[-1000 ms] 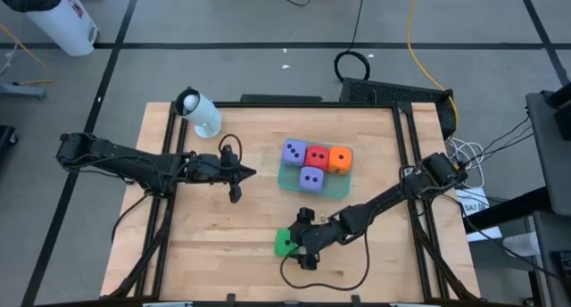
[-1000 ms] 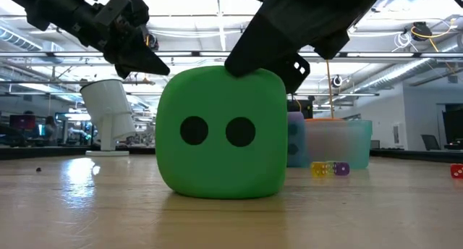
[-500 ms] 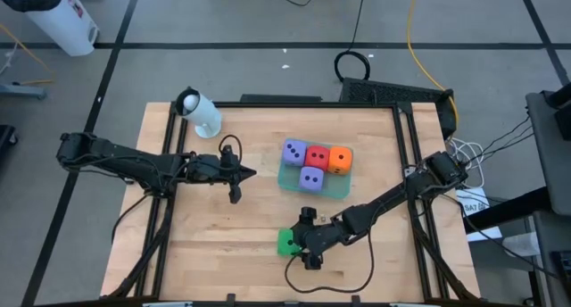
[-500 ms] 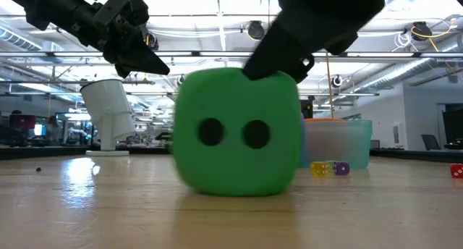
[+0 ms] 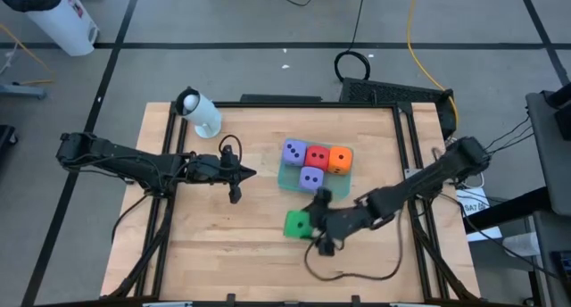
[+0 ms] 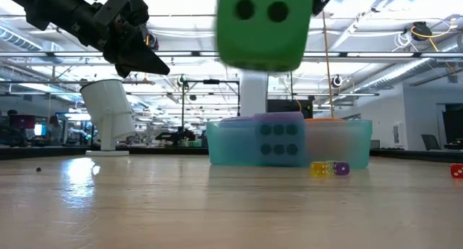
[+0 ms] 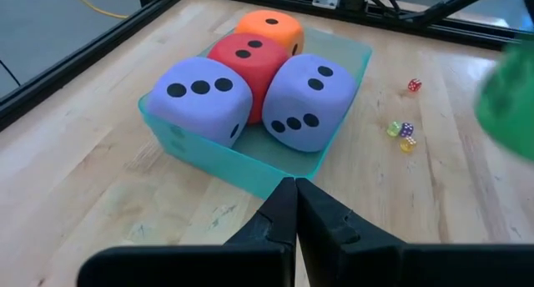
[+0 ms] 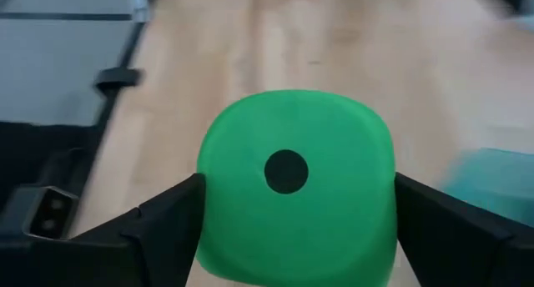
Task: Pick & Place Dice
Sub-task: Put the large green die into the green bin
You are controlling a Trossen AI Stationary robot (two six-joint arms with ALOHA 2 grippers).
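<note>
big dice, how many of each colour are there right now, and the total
purple dice: 2, both in the teal tray, one beside the red, the other in front
red die: 1, in the tray
orange die: 1, in the tray
green die: 1, held off the table by the right gripper
total: 5

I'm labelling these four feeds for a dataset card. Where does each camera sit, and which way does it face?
High view: above the table, looking straight down; both arms show.
Low view: at table-top height, level across; the lifted green die hangs above the teal tray.
Left wrist view: past the shut left gripper to the tray's four dice.
Right wrist view: past the right gripper clamping the green die.
Shared: high and low views both show the white cup.
</note>
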